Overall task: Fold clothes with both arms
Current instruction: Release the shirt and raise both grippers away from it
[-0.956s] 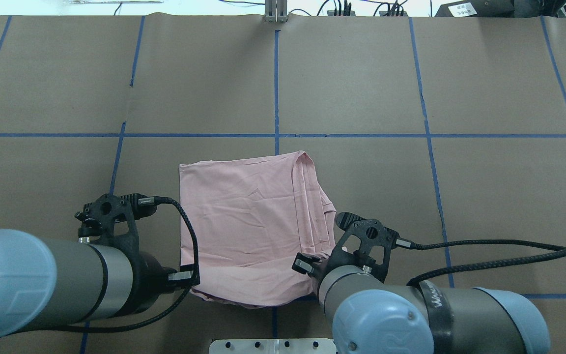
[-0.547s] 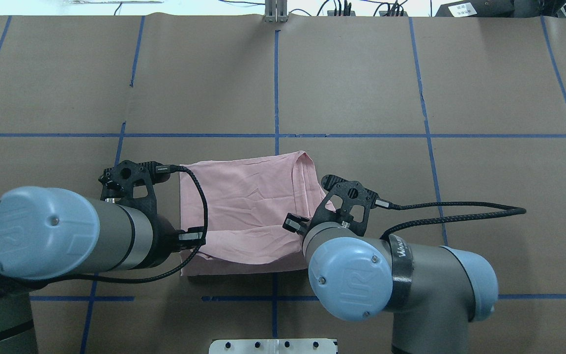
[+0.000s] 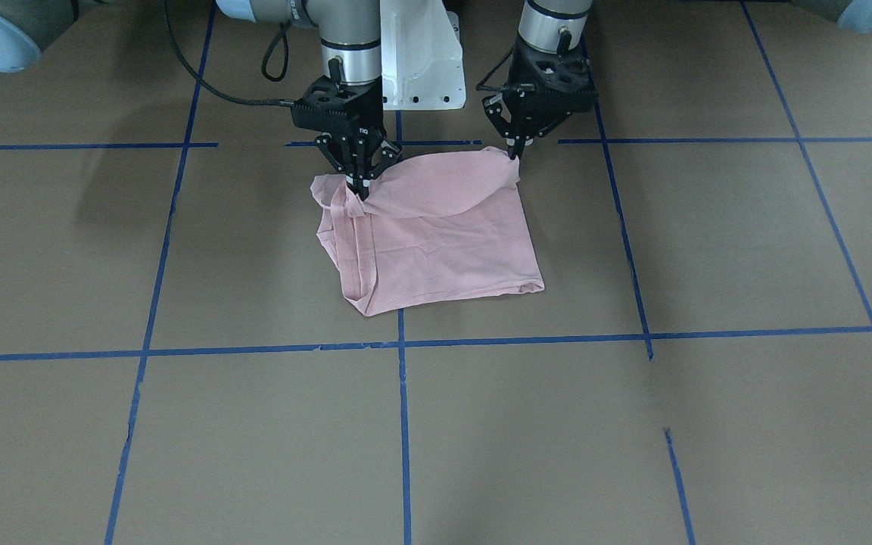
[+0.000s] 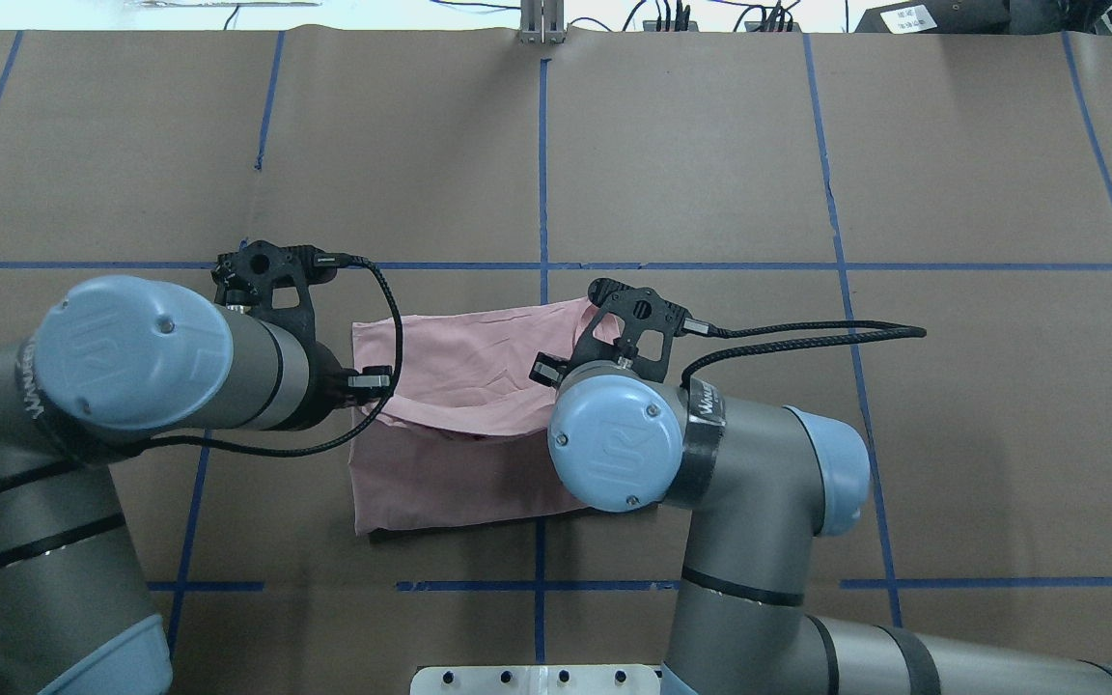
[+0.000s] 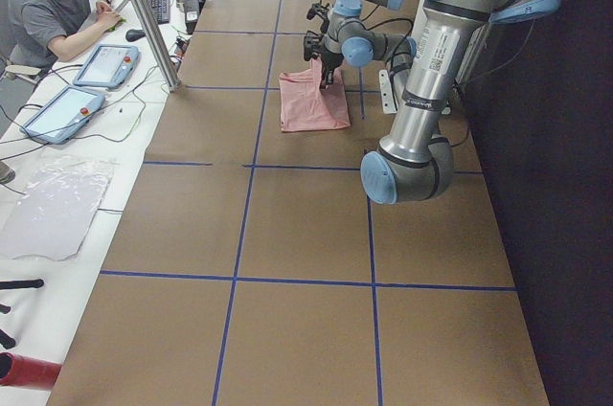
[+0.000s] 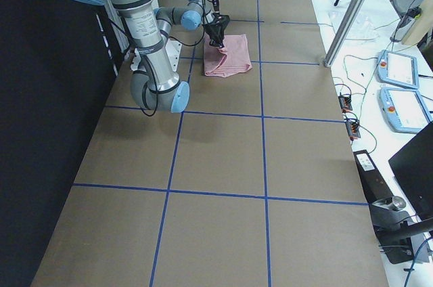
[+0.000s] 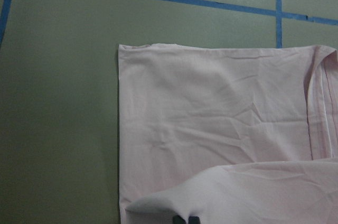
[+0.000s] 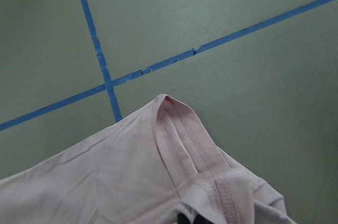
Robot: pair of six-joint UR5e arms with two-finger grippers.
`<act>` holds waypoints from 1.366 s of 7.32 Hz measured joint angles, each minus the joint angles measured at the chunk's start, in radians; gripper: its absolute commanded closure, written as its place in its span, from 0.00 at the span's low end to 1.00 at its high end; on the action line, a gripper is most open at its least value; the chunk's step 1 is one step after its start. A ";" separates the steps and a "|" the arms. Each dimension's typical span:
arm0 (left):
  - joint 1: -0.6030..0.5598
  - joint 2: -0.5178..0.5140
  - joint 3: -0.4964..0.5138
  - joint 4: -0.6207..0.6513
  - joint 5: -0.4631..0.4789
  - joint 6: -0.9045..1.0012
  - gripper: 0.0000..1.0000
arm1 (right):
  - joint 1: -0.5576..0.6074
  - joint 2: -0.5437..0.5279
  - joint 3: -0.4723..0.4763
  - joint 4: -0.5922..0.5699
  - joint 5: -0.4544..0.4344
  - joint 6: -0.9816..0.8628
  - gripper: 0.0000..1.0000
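The left claw (image 3: 513,154) and right claw (image 3: 359,191), both pinching the shirt's (image 3: 443,253) near edge, are carrying it farther forward, mid-fold.

Even, bright light is falling from above; soft shadows are lying on the tabletop (image 3: 633,424); wrist views are looking greenish and dim.

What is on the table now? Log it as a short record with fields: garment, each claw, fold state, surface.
garment: pale pink T-shirt, a rough rectangle, print not visible
left arm: left claw shut on one corner of the robot-side edge
right arm: right claw shut on the other corner, by the stitched hems
fold state: that edge is held raised above the flat lower layer, not yet laid down
surface: brown table with a blue tape grid
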State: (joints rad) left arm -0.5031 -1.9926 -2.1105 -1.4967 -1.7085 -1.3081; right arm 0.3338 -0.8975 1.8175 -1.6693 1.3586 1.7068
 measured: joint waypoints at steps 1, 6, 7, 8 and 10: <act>-0.060 -0.009 0.081 -0.052 -0.002 0.070 0.00 | 0.054 0.045 -0.122 0.073 0.039 -0.060 0.00; -0.282 -0.073 0.473 -0.360 -0.078 0.422 0.00 | 0.288 0.220 -0.574 0.315 0.259 -0.380 0.00; -0.287 -0.072 0.471 -0.365 -0.098 0.431 0.00 | 0.309 0.222 -0.576 0.315 0.306 -0.406 0.00; -0.289 -0.069 0.457 -0.365 -0.115 0.435 0.00 | 0.328 0.221 -0.575 0.312 0.348 -0.437 0.00; -0.295 -0.058 0.415 -0.358 -0.127 0.453 0.00 | 0.367 0.215 -0.565 0.283 0.410 -0.504 0.00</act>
State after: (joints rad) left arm -0.7981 -2.0506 -1.6959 -1.8550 -1.8357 -0.8556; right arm 0.7013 -0.6827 1.2524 -1.3866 1.7686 1.2031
